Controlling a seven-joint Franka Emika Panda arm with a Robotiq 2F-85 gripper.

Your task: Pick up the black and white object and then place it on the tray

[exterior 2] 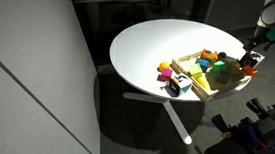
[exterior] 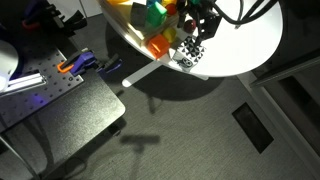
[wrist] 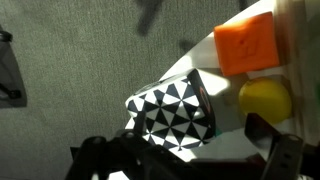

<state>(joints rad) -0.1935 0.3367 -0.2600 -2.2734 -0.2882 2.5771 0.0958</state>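
Grey carpet (wrist: 60,60) shows beneath the round white tabletop (exterior 2: 150,43). Close to its edge sits the small black and white triangle-patterned cube (wrist: 175,115), just outside the far right end of the shallow light wooden tray (exterior 2: 219,91). Just beside the cube lie an orange plastic block (wrist: 255,40) and a yellow ball (wrist: 265,97). Right by the cube hangs the black gripper (exterior 2: 249,63), its jaws apart and empty as far as we can see. We judge the edge to be the main hazard: an off-centre descent could push the cube onto the carpet, or a jaw could snag the orange block.
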